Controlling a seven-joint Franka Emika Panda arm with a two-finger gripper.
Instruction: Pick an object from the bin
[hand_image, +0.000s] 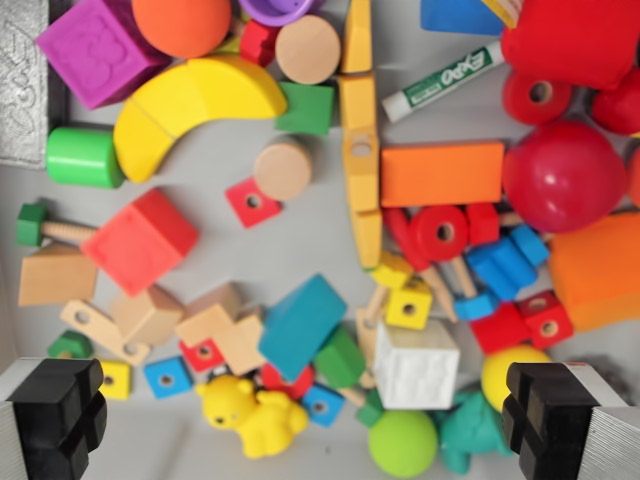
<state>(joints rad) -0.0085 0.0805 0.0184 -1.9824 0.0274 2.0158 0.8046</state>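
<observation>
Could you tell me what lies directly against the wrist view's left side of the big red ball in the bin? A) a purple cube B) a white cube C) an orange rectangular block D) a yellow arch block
C: the orange rectangular block lies flat with its end meeting the big red ball, while the other three sit well away from the ball.

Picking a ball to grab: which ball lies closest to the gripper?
The green ball, at the bottom edge between the fingers; the red ball and orange ball lie farther up.
</observation>
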